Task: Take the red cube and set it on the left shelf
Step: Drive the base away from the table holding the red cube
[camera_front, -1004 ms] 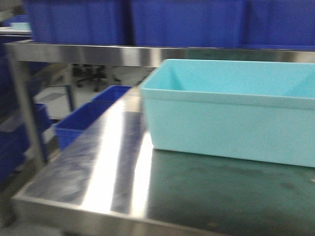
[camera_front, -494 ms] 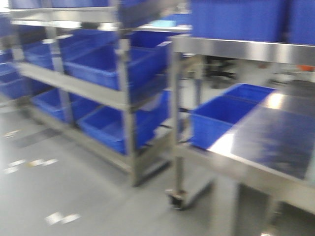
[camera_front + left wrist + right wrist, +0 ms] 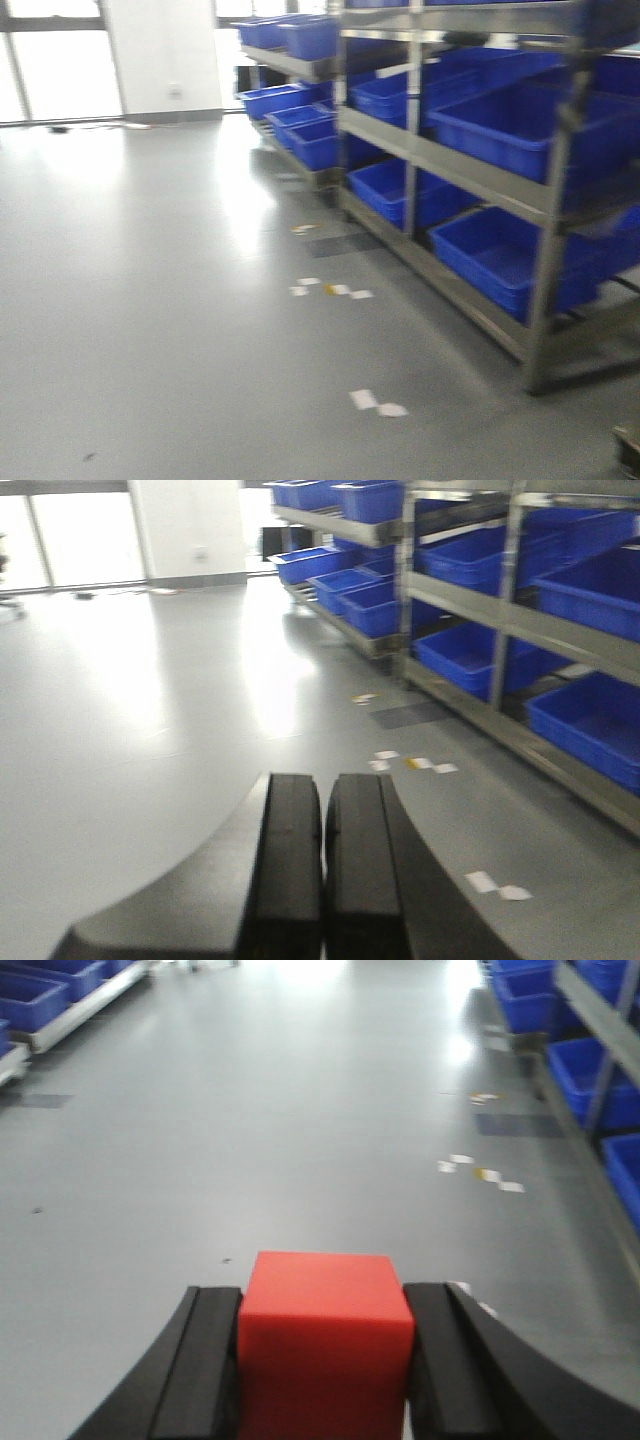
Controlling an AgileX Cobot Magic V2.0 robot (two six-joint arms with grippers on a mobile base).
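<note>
Cube inside right end effector

Red cube: plain bright red, no markings. Right gripper: black. Left gripper: same black. Right shelf: grey brushed steel. Crates on the shelf: solid deep blue. Floor beside the shelf: pale grey, white glare patches. White marks and one yellow mark near the shelf. Wall beyond the shelf: white.

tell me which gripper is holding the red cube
The right gripper: the red cube sits clamped between its two black fingers. The left gripper has its fingers pressed together, with nothing between them.
</note>
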